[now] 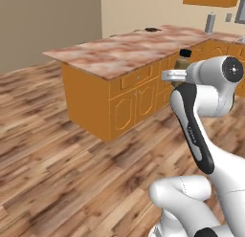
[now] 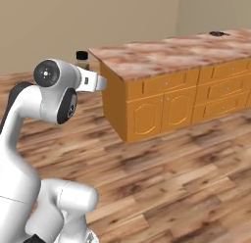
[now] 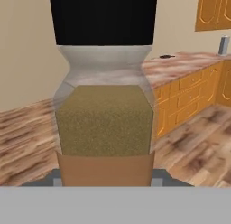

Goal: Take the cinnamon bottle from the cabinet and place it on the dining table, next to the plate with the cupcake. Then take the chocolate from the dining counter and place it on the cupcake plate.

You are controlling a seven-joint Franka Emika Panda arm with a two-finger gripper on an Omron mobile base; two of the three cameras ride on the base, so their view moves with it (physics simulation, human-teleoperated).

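Cinnamon bottle (image 3: 104,114) upright in my gripper (image 1: 178,74), carried over the wooden floor short of the dining table (image 1: 124,52).

My jaws are closed narrowly on the bottle's lower body, so I have firm hold of it. Through its clear wall I see brown powder filling it up to the shoulder, with the black cap (image 3: 103,17) at 12 o'clock above. On the marbled top, far off at about 1 o'clock in my hand view, sits a small dark thing (image 3: 166,56) I cannot make out. A grey cylinder (image 1: 209,22) stands on the far counter.
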